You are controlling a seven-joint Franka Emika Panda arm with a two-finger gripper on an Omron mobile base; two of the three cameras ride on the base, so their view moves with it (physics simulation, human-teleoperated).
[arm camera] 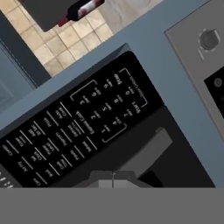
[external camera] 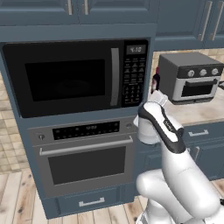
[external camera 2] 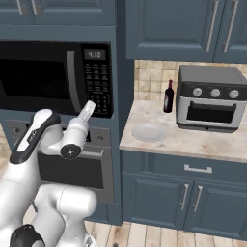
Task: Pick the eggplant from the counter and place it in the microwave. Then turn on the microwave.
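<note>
A: Where's my tool (external camera 2: 91,104)?
B: Jaws together, empty, its tip just at the microwave (external camera 2: 43,77) keypad's lower edge. Microwave door shut; I can't make out the eggplant.

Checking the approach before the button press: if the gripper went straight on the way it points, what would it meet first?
Most likely the microwave's keypad, near its lower rows. The shut gripper points at the panel right of the door handle; exact key unclear.
</note>
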